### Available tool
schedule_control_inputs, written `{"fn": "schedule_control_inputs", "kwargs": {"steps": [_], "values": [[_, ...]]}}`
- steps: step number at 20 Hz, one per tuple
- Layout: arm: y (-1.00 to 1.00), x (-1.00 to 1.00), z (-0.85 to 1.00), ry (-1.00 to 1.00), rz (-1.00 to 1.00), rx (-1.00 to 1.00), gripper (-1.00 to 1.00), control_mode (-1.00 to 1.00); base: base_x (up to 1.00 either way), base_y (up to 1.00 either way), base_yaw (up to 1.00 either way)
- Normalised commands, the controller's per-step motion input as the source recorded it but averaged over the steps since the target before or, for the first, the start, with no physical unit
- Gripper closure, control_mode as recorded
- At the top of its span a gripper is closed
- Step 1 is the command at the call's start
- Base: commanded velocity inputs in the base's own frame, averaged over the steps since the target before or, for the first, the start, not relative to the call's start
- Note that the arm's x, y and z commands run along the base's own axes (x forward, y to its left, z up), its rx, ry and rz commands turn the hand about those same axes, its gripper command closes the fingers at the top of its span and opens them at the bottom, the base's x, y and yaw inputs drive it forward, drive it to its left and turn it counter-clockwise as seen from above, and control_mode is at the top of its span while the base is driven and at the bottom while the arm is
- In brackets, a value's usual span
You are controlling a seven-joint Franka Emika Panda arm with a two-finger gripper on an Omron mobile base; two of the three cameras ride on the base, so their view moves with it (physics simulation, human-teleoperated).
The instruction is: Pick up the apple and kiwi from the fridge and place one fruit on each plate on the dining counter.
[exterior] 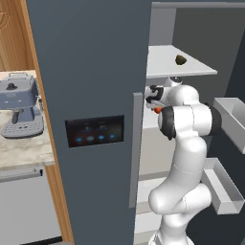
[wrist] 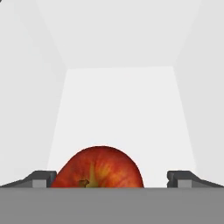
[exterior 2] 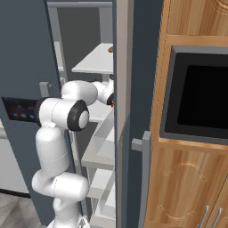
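Observation:
The red-orange apple (wrist: 98, 168) lies on a white fridge shelf (wrist: 122, 105), right in front of the hand camera. My gripper (wrist: 112, 180) is open around it: the left fingertip (wrist: 43, 178) is close to the apple's side, and the right fingertip (wrist: 183, 178) stands a gap away. From the base, the apple (exterior: 157, 109) shows as a small orange spot beside the wrist. On the shelf above lies the dark kiwi (exterior: 181, 60). The slate-blue fridge (exterior: 91, 72) stands open with my arm reaching inside. The plates and the dining counter are out of view.
Grey door bins (exterior: 232, 119) (exterior: 222, 191) hang on the open door at my arm's right. A blue coffee machine (exterior: 19, 103) sits on the counter left of the fridge. A wooden cabinet with a black oven (exterior 2: 200, 93) flanks the fridge on the right.

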Motion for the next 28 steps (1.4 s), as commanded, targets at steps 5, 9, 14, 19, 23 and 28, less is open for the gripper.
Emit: {"fn": "schedule_control_inputs", "kwargs": {"steps": [5,9,14,19,23,28], "values": [[0.0,0.0,-0.13,0.01,0.0,0.0,-1.0,-1.0,0.0,0.0,0.0],[0.02,0.0,-0.13,0.01,0.0,0.0,-1.0,-1.0,0.0,0.0,0.0],[0.07,0.0,-0.15,0.0,0.0,0.0,-1.0,-1.0,0.0,0.0,0.0],[0.12,0.0,-0.19,0.01,0.0,0.0,-1.0,-1.0,0.0,0.0,0.0],[0.2,0.0,-0.32,0.03,0.0,0.0,-1.0,-1.0,0.0,0.0,0.0],[0.21,0.0,-0.36,0.05,0.0,0.0,1.0,-1.0,0.0,0.0,0.0]]}}
